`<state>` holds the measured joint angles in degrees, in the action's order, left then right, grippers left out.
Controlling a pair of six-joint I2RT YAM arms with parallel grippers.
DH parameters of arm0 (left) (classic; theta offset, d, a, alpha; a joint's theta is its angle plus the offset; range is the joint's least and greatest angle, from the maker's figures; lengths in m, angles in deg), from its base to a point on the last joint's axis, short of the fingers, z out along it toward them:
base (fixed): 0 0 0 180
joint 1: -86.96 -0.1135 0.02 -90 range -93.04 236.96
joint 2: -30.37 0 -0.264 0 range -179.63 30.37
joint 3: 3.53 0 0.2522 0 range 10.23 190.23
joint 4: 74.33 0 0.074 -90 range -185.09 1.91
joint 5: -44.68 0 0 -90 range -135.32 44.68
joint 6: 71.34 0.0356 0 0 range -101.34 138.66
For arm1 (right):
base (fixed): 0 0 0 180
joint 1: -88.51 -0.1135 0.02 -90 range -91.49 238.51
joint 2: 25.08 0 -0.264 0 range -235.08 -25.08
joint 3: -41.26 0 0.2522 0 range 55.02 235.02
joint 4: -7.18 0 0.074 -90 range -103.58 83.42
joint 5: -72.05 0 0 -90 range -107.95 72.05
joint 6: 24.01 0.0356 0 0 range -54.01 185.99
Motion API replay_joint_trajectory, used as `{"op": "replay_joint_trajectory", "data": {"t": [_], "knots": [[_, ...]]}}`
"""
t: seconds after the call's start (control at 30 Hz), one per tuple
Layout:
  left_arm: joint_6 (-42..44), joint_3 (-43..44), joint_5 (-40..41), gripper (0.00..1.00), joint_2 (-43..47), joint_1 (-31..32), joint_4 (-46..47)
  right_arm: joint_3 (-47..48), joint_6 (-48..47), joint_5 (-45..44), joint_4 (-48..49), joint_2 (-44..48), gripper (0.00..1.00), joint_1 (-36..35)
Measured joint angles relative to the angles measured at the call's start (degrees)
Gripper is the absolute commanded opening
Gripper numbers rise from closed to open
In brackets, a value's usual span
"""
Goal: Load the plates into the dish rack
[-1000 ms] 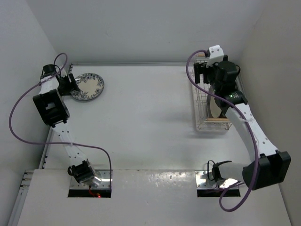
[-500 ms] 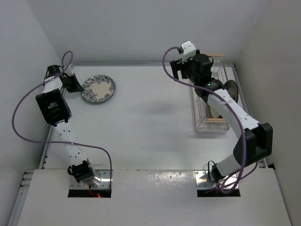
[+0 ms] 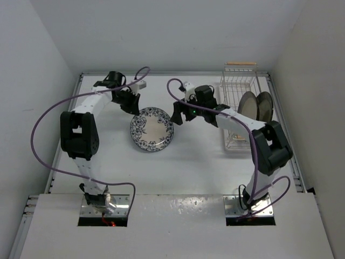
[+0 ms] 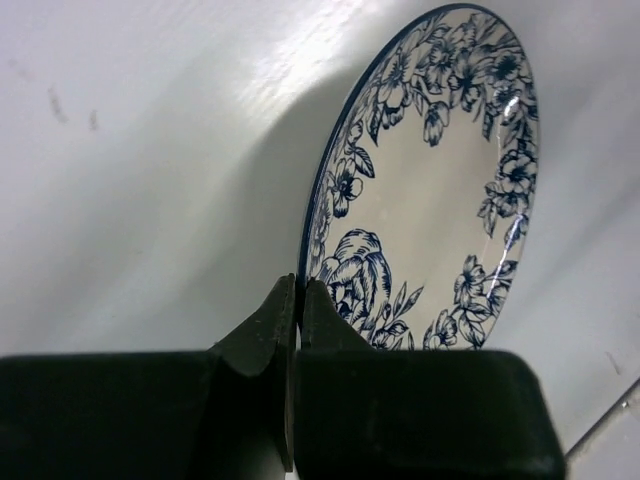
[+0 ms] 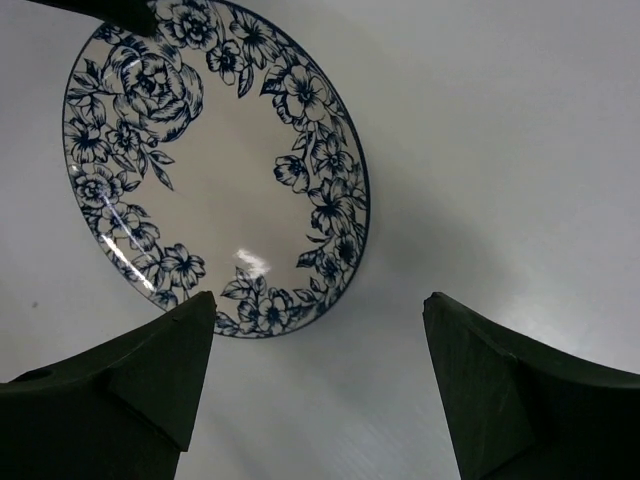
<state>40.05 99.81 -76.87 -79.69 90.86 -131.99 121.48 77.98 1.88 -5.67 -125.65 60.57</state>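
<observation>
A white plate with a blue floral pattern [image 3: 152, 129] hangs over the middle of the table. My left gripper [image 3: 135, 106] is shut on its far-left rim, and in the left wrist view the plate [image 4: 430, 200] stands edge-on in the pinch of the gripper [image 4: 298, 290]. My right gripper [image 3: 178, 112] is open just right of the plate. In the right wrist view the plate [image 5: 210, 170] lies ahead of the open gripper [image 5: 320, 305]. Two grey-brown plates [image 3: 256, 106] stand upright in the white wire dish rack [image 3: 237, 86] at the right.
The rack has a wooden handle [image 3: 240, 63] at its far end and sits close to the right wall. The walls close in the table on the left, back and right. Purple cables loop from both arms.
The left gripper has shut on the floral plate and carried it from the far-left corner to the table's middle. The right arm has swung left from the rack to the plate.
</observation>
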Motion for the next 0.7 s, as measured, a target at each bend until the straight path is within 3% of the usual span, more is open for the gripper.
{"op": "replay_joint_trajectory", "data": {"t": [0.23, 0.33, 0.47, 0.5, 0.57, 0.6, 0.7], "knots": [[3.93, -5.27, -2.71, 0.00, 7.34, 4.87, -2.73, -9.03, 8.11, 7.76, 9.70, -3.69, 0.82, 0.04], [5.60, -6.36, -3.41, 0.00, 9.81, 6.97, -4.24, -12.31, 11.45, 9.40, 15.12, -6.34, 0.78, -0.04], [6.69, -6.54, -4.66, 0.00, 12.00, 8.52, -5.16, -13.66, 15.67, 11.82, 21.07, -10.73, 0.44, -0.70], [6.64, -6.54, -4.66, 0.00, 12.22, 8.52, -5.05, -13.66, 17.09, 13.18, 23.04, -11.72, 0.26, -0.98], [6.56, -6.54, -4.46, 0.00, 12.26, 8.31, -4.85, -13.92, 19.15, 14.99, 26.21, -12.44, 0.05, -1.57], [6.88, -6.54, -3.50, 0.00, 12.26, 8.00, -4.85, -14.45, 19.80, 15.78, 27.39, -12.35, 0.00, -1.88], [6.08, -6.45, -2.05, 0.01, 12.31, 7.26, -4.00, -16.92, 20.98, 16.85, 30.97, -10.88, 0.00, -2.58]]}}
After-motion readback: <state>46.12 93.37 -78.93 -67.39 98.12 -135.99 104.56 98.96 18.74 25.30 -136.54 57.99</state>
